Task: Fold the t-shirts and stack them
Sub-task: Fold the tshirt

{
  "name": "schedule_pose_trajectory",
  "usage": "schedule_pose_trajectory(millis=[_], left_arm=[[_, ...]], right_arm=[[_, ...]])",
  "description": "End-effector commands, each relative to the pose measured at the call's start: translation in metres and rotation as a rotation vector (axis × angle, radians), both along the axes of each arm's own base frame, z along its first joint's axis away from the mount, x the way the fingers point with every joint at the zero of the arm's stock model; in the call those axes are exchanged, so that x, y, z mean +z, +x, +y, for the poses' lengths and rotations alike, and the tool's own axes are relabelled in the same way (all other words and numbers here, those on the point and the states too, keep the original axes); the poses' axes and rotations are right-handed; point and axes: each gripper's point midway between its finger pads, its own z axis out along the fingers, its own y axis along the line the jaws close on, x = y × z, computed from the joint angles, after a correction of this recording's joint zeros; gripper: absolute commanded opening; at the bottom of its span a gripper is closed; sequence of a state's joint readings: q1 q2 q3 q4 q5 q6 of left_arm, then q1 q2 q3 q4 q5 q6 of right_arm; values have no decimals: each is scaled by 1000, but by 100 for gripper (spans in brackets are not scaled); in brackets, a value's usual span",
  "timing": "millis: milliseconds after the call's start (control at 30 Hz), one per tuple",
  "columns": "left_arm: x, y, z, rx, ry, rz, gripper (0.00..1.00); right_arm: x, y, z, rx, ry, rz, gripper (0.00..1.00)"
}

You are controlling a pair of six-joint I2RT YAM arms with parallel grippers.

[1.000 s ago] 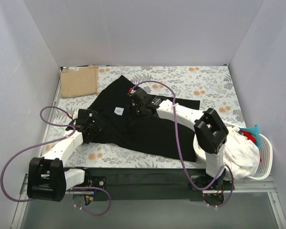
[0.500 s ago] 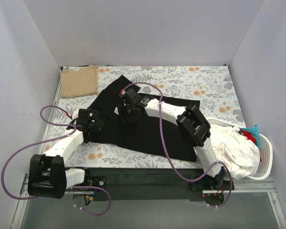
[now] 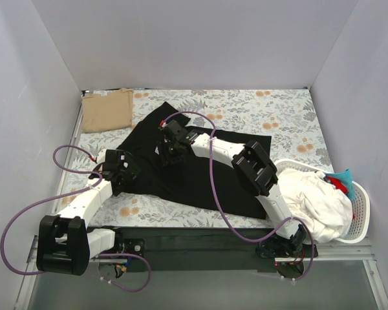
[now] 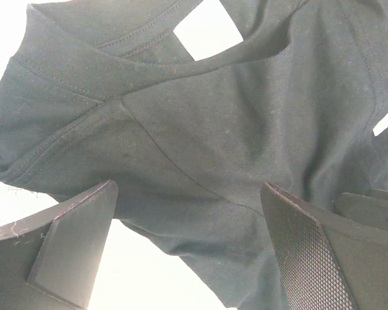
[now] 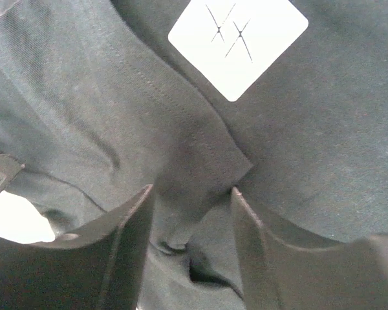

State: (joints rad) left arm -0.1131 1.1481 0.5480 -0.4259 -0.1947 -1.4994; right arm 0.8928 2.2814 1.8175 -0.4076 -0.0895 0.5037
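The black t-shirt [image 3: 204,181] lies spread and rumpled across the middle of the floral cloth. Its white square label [image 5: 238,45] shows in the right wrist view. My right gripper [image 3: 168,154] is down on the shirt beside the label. Its jaws [image 5: 191,194] are closed in on a raised fold of black fabric [image 5: 181,161]. My left gripper [image 3: 121,169] is at the shirt's left edge. It is open wide [image 4: 187,194] over the black cloth [image 4: 200,129] and holds nothing. The tan t-shirt [image 3: 108,110] lies folded at the back left.
The grey-and-orange floral cloth [image 3: 278,116] covers the table. A white basket [image 3: 362,216] with white clothes [image 3: 317,200] and a teal and red item stands at the right front. White walls close in the left, back and right sides.
My right gripper has moved left across the black shirt and now covers the label area. The left gripper has shifted slightly. The shirt's outline is about the same.
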Motion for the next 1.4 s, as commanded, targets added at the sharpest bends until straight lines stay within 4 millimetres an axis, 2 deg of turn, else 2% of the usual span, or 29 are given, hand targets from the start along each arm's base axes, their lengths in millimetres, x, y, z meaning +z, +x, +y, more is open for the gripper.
schedule_pose_trajectory(millis=[0,133,167,233,267,300,533,700,833,1033,1200,1233,1267,1300,1333,1367], left_arm=[[2,-4,6,19,18,-5,93],[1,-5,10,37,24,1,93],[0,-7,10,42,24,4,93],[-1,-9,13,53,24,12,93],[-1,-9,14,62,25,9,93],[-1,-11,16,73,31,12,94],[2,-8,29,120,29,8,94],[-8,-11,32,137,19,36,95],[-7,-11,33,139,18,31,94],[-7,-11,35,146,20,33,95],[2,-4,39,138,44,11,94],[11,5,39,132,51,-11,94],[18,9,41,130,61,-22,94],[24,12,46,113,96,-23,93],[43,26,47,106,109,-65,93],[52,31,49,95,126,-81,93]], right_arm=[[6,9,11,-19,23,-38,55],[2,9,8,-30,7,-38,38],[1,11,7,-35,5,-39,29],[0,11,6,-41,1,-40,16],[-1,12,5,-46,-3,-40,2],[-1,14,4,-54,-6,-42,1],[6,17,-10,-102,-24,-60,1],[11,15,-20,-130,-30,-60,1],[5,10,-32,-158,-54,-44,1],[2,8,-33,-161,-53,-26,1],[10,13,-31,-146,-39,-46,1],[14,14,-30,-137,-34,-52,2],[21,16,-30,-131,-25,-64,20],[30,18,-26,-118,-8,-79,30],[38,19,-25,-99,-1,-100,46],[51,22,-24,-91,17,-122,51]])
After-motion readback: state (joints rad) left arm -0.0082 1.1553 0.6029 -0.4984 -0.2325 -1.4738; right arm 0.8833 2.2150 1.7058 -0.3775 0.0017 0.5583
